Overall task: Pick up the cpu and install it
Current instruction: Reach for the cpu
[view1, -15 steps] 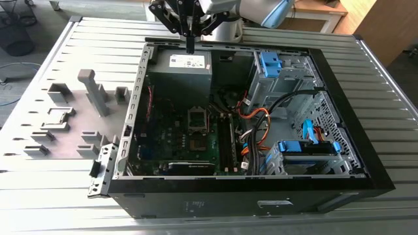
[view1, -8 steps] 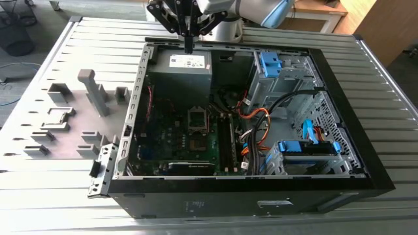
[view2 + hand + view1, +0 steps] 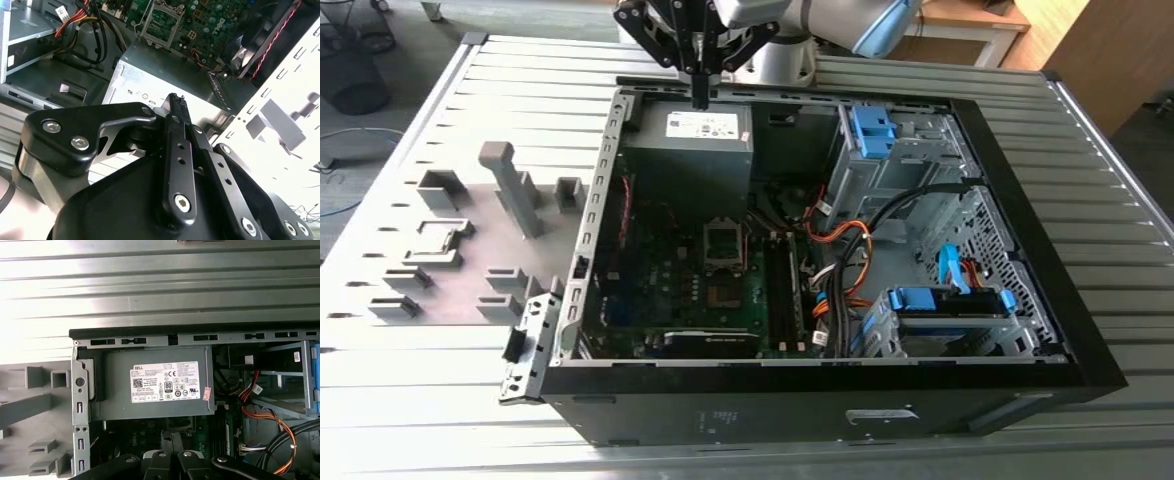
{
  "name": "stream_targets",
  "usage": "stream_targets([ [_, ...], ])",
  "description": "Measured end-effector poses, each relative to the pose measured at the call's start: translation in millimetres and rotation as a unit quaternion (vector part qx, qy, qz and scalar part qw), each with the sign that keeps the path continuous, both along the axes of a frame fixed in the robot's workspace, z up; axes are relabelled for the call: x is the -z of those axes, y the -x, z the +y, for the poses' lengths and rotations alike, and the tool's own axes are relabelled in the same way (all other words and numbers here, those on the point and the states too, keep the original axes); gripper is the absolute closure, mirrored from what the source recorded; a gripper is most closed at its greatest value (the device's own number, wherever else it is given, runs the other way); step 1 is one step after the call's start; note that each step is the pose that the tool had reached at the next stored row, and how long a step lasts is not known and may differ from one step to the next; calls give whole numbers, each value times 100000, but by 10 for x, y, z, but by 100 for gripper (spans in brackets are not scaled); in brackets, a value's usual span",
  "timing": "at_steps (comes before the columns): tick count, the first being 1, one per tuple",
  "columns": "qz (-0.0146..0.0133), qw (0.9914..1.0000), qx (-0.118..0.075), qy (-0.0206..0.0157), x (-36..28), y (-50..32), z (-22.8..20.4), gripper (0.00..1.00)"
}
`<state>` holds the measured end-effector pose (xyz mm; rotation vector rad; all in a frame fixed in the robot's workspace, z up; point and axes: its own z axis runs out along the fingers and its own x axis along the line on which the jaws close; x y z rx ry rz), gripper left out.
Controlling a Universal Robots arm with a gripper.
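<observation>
Black gripper [image 3: 702, 98], fingers clenched together, hung just above the grey power supply [image 3: 698, 140] in the open case [image 3: 1067, 340], well apart from the socket [image 3: 724, 240].

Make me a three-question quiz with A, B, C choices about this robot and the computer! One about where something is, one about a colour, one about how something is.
1. Where does the robot's black pincer hang?
A) over the grey metal power-supply box
B) inside a drawer
C) down on the floor

2. What colour are the plastic drive clips?
A) red
B) blue
C) green

3. How is the black metal computer case?
A) closed up
B) lying open
C) standing upright

Answers:
1 A, its tip sits just above the box.
2 B, they show bright blue.
3 B, its insides show from above.
</observation>
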<state>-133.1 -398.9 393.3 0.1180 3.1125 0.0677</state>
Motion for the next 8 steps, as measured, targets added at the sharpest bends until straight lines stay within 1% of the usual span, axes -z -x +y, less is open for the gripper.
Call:
stream_targets([
  [8,-1,100000,0,-1,0,50,0,89],
])
